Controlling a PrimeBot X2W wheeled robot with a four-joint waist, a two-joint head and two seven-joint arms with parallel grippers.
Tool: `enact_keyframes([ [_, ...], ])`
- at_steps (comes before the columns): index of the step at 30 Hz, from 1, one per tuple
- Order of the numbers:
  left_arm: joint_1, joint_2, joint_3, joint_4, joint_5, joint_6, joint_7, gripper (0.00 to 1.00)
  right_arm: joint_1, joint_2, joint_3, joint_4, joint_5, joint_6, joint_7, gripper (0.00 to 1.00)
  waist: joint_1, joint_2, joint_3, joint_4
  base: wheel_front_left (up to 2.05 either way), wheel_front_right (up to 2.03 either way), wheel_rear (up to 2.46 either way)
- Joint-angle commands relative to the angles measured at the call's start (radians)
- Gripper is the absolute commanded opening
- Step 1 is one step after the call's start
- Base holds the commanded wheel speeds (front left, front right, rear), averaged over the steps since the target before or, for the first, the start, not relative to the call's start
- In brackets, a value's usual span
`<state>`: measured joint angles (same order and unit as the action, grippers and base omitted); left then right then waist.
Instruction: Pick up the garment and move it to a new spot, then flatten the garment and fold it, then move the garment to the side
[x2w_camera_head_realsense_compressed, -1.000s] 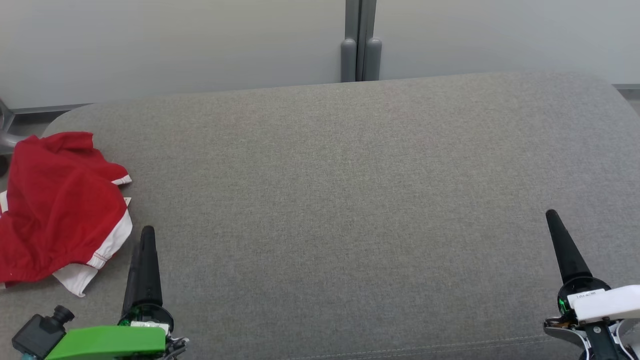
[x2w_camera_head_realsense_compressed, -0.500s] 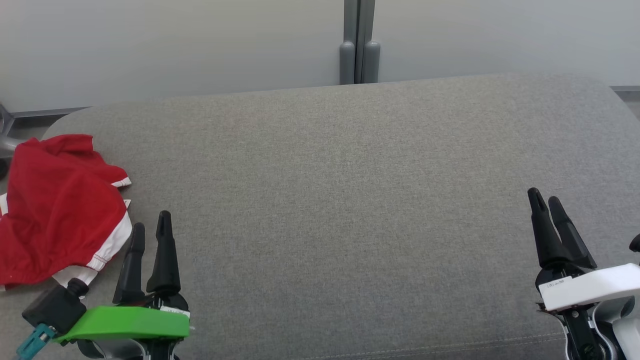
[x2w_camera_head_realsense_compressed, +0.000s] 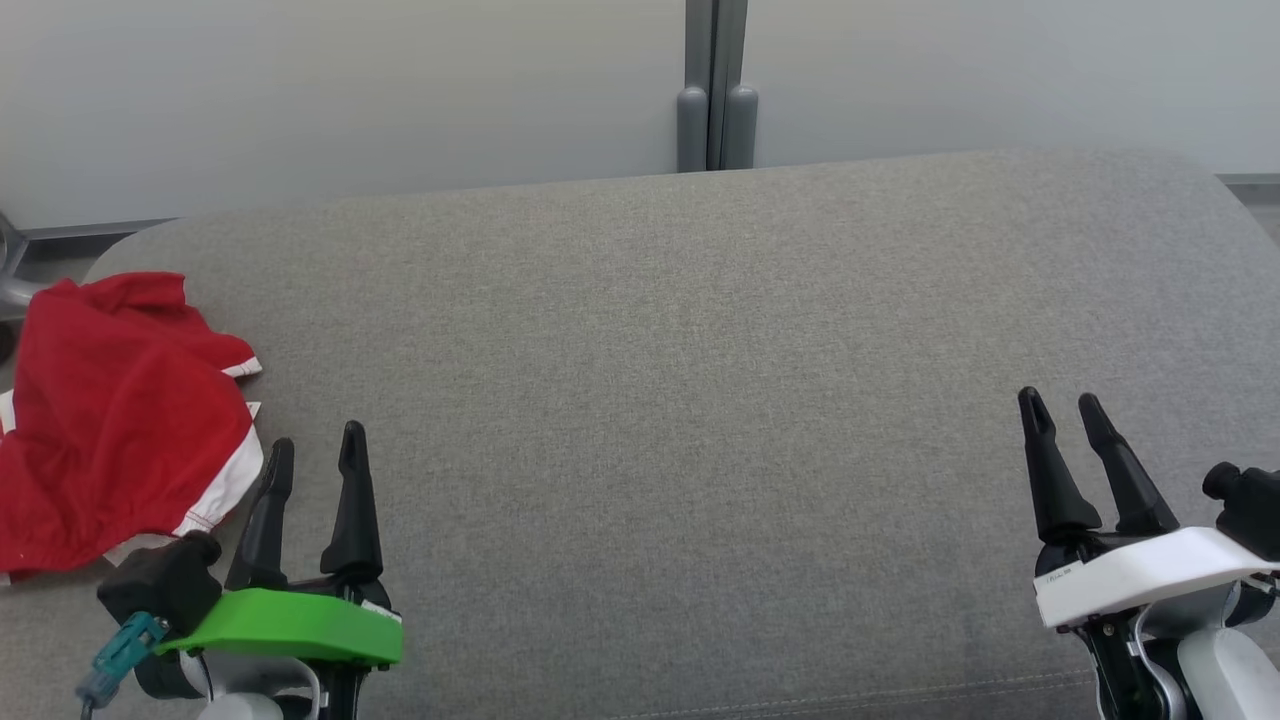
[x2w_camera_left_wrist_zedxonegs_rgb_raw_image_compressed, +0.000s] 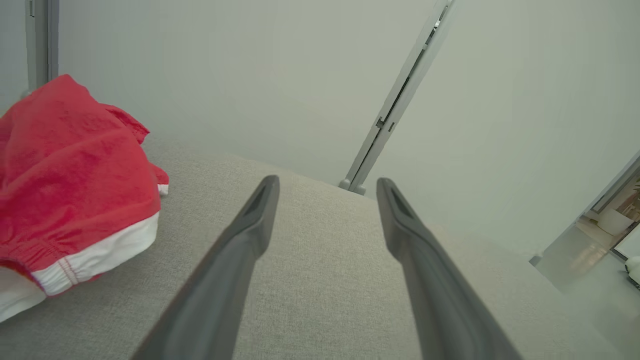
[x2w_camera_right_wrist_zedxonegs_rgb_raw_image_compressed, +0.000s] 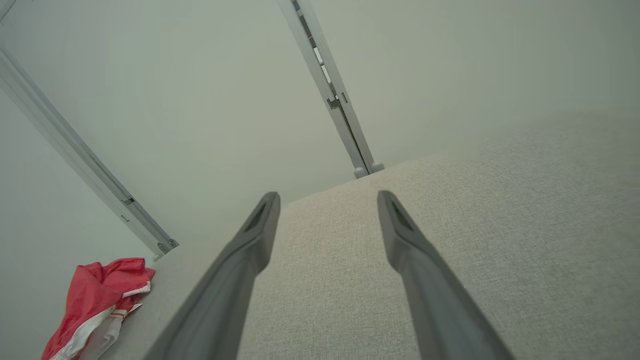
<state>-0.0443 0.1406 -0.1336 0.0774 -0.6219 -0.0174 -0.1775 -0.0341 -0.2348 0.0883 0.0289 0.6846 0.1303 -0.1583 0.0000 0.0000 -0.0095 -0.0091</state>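
- Head view: at the pick-up step, nothing grasped yet. Red garment (x2w_camera_head_realsense_compressed: 120, 420) crumpled at the far left of the grey cushion (x2w_camera_head_realsense_compressed: 700, 400), just left of the left gripper (x2w_camera_head_realsense_compressed: 317, 440), fingers apart and empty. Right gripper (x2w_camera_head_realsense_compressed: 1059, 400) well apart from it, likewise spread and empty.
- Left wrist view: garment beside the fingers, not between them; probably calls for swinging left and down onto the cloth.
- Right wrist view: garment far off at lower left.

Bright even light, faint shadows; wrist views wide-angle warped, near fingers (x2w_camera_left_wrist_zedxonegs_rgb_raw_image_compressed: 225, 280) soft.
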Motion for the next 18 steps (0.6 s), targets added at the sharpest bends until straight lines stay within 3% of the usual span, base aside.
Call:
enact_keyframes([
  [1,-0.030,0.009,-0.002,0.000,0.023,0.003,-0.006,1.00,-0.025,-0.005,-0.006,-0.001,-0.029,0.000,-0.008,1.00,0.0000,0.0000,0.000,0.000,0.00,0.00,0.00],
  [18,-0.076,0.012,-0.010,0.087,0.156,0.018,0.004,1.00,-0.061,0.031,-0.019,0.099,-0.217,0.000,-0.040,1.00,0.0000,0.0000,-0.001,-0.002,0.00,0.00,0.00],
])
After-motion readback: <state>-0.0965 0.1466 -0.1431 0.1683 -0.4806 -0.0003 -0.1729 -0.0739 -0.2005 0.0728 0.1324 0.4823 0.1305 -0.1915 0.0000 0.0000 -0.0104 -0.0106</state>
